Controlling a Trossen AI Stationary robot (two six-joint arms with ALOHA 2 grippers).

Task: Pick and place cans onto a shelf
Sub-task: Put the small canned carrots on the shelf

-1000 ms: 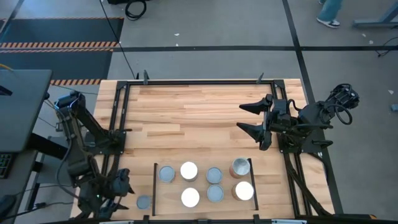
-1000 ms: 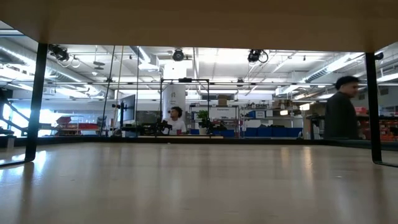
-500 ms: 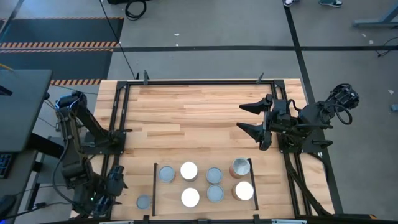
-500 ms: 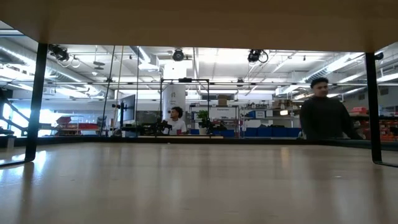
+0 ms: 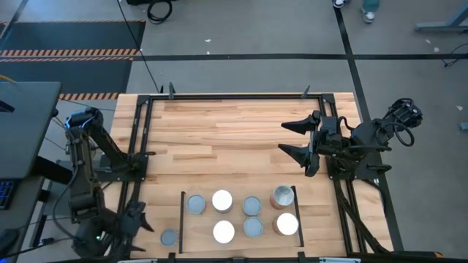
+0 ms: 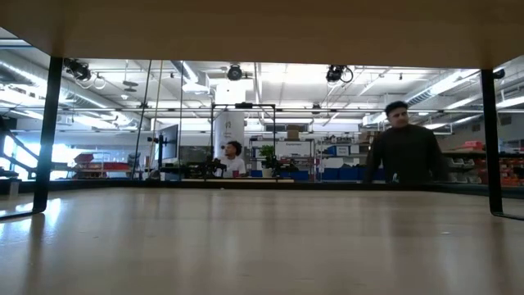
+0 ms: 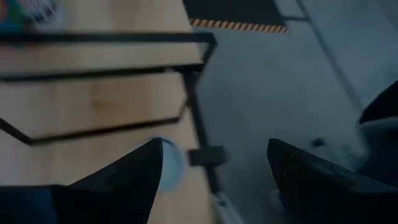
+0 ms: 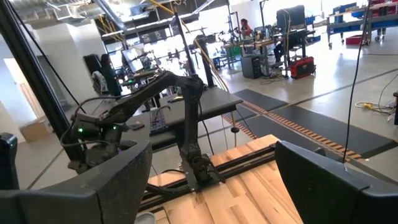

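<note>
Rails fence seven cans from one stray can beside the open, empty left claw; right claw open, empty.

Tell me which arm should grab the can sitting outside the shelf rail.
Left. Its open end effector is just beside the stray can, which lies outside the shelf's left rail. The right end effector, also open, waits mid-table, with the shelf and its seven cans between.
</note>
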